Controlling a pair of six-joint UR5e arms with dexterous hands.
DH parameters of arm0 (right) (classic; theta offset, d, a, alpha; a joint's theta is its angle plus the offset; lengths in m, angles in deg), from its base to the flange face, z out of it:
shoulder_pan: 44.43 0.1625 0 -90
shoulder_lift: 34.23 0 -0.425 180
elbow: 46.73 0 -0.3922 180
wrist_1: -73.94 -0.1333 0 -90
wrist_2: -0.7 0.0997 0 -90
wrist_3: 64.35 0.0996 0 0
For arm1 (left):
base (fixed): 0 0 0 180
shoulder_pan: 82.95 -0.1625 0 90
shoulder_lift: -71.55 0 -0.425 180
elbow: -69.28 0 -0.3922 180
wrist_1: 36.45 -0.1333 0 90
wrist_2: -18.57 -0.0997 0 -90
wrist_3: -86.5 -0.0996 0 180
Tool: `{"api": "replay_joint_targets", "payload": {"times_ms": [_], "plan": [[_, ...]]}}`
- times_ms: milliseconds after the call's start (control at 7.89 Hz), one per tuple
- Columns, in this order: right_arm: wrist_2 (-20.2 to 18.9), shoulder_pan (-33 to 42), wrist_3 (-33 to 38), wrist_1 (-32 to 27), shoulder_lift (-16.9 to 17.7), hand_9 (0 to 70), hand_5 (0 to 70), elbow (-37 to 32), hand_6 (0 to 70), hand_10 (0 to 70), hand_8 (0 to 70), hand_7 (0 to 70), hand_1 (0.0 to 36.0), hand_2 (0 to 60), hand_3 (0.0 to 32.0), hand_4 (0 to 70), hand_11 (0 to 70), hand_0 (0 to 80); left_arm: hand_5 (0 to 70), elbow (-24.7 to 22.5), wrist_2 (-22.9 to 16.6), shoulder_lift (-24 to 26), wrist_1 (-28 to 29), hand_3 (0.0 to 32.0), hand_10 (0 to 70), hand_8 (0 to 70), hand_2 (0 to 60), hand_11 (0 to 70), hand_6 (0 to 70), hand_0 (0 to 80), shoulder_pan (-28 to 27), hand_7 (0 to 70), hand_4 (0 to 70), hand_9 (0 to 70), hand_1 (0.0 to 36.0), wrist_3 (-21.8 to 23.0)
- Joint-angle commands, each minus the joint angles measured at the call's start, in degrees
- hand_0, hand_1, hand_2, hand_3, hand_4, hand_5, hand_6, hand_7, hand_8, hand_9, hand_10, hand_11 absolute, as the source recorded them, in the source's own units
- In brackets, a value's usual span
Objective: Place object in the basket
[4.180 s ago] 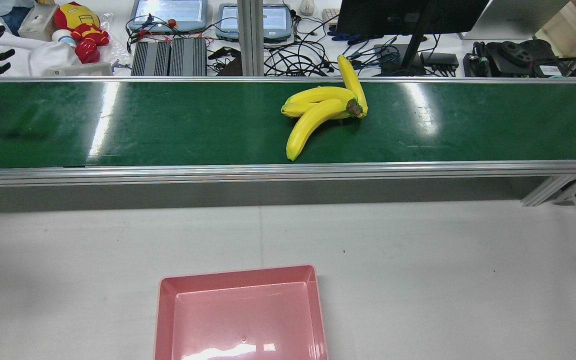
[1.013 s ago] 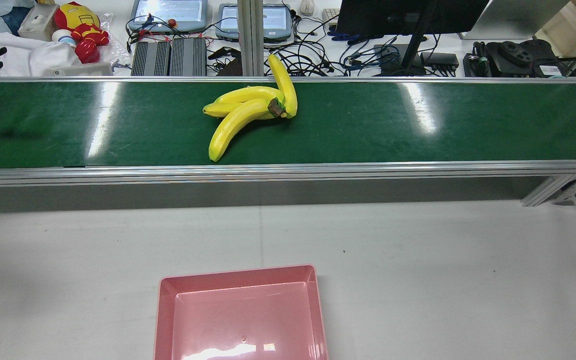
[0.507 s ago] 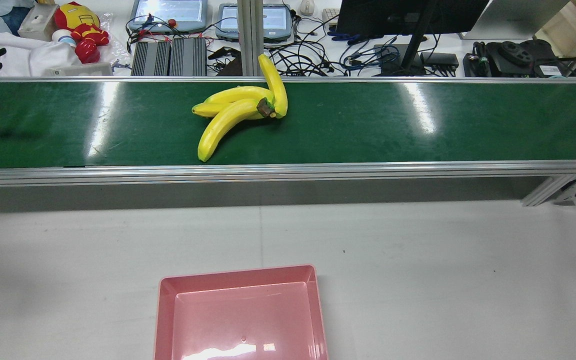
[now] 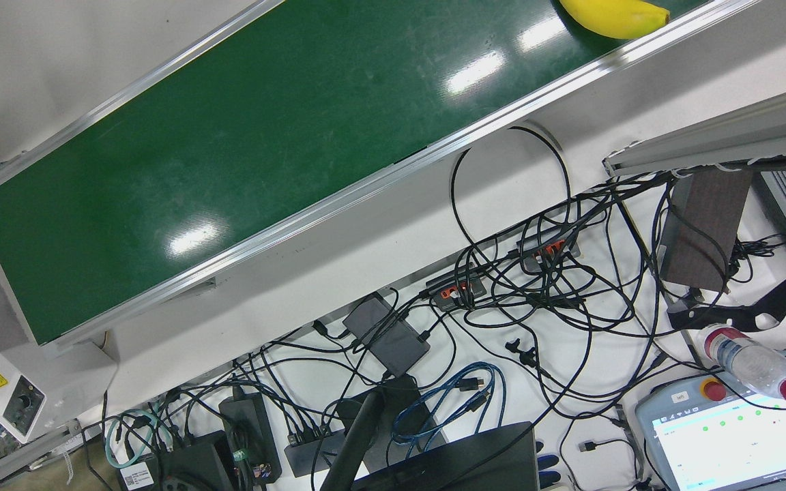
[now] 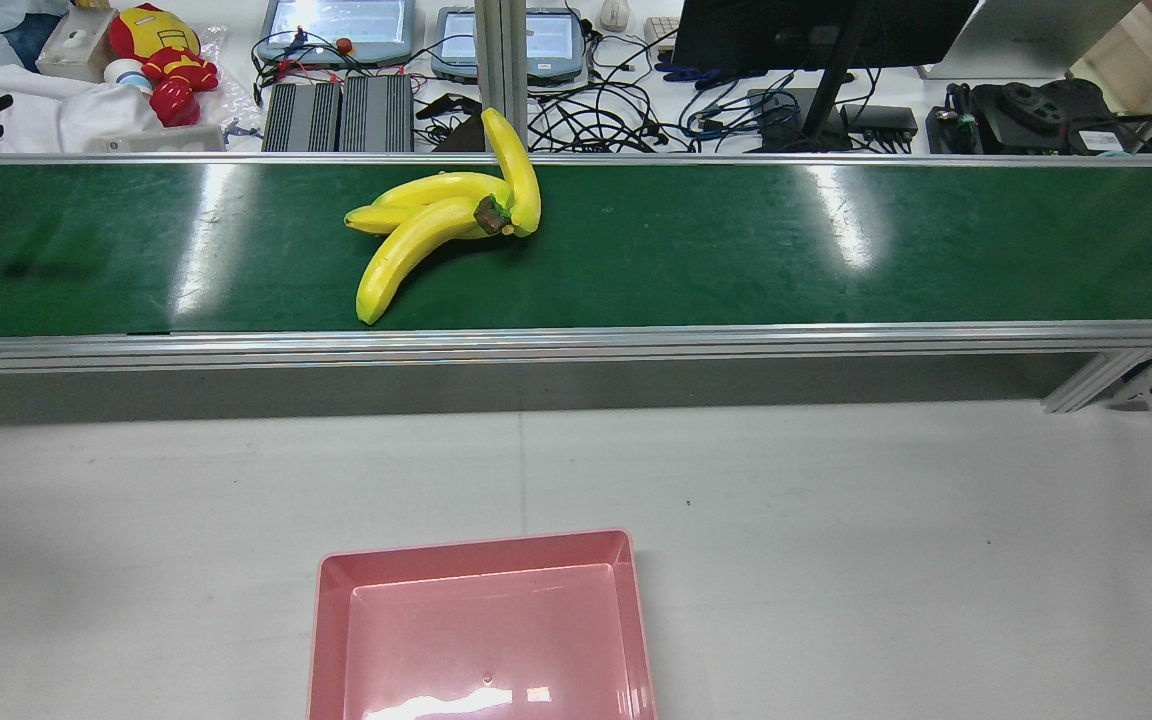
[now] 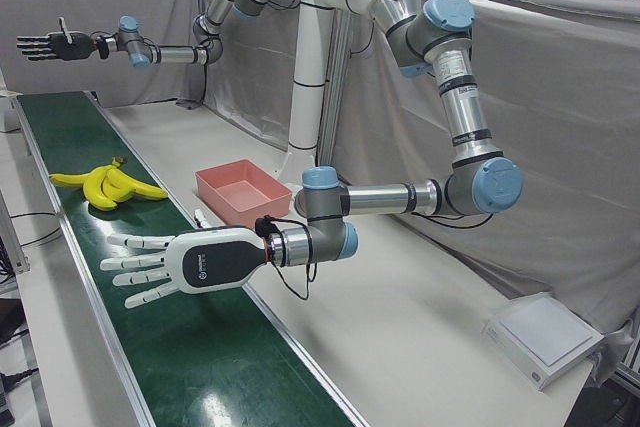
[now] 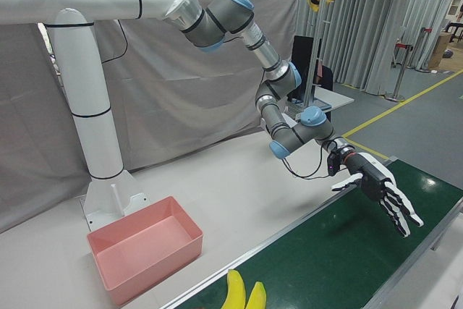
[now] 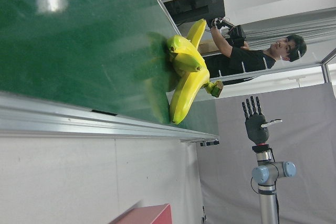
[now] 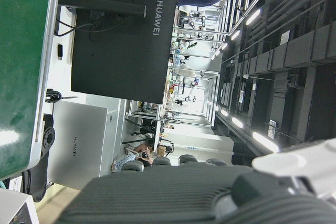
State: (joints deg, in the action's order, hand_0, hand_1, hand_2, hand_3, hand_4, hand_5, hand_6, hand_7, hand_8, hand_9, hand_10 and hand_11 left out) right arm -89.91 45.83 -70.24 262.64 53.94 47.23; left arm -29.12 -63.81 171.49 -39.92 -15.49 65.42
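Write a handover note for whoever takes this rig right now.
Left hand: open, fingers spread, hovering low over the green belt, holding nothing.
Right hand: open, raised above the belt's far end, holding nothing.
Banana bunch: lying on the belt, between the two hands, untouched.
Pink basket: on the table on the robot's side of the belt, nothing in it.
Done: nothing yet.
Left: grasp the bunch, carry it over, set it in the basket.
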Motion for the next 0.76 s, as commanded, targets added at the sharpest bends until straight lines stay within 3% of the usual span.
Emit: {"api": "replay_joint_targets", "payload": {"times_ms": [0,507,633], "plan": [[0.0,0.0,0.0,0.0,0.0,0.0,0.0,0.0,0.0,0.0,0.0,0.0,0.0,0.0,0.0,0.0,0.0,0.0,13.3,-5.4,-0.1,0.1,-5.1,18.6,2.6,9.8,0.0,6.6,0.0,62.7,-0.1,6.9,3.4,10.2,20.3,-4.5],[0.0,0.0,0.0,0.0,0.0,0.0,0.0,0.0,0.0,0.0,0.0,0.0,0.0,0.0,0.0,0.0,0.0,0.0,12.8,-15.0,0.0,0.3,-15.1,18.0,2.8,9.9,0.0,6.8,0.0,62.0,-0.6,6.8,3.9,10.5,20.1,-14.3],[0.0,0.0,0.0,0.0,0.0,0.0,0.0,0.0,0.0,0.0,0.0,0.0,0.0,0.0,0.0,0.0,0.0,0.0,13.0,-15.3,0.1,0.3,-16.0,17.4,2.9,9.8,0.0,7.1,0.0,63.3,-0.8,6.9,4.3,10.4,21.2,-14.9]]}}
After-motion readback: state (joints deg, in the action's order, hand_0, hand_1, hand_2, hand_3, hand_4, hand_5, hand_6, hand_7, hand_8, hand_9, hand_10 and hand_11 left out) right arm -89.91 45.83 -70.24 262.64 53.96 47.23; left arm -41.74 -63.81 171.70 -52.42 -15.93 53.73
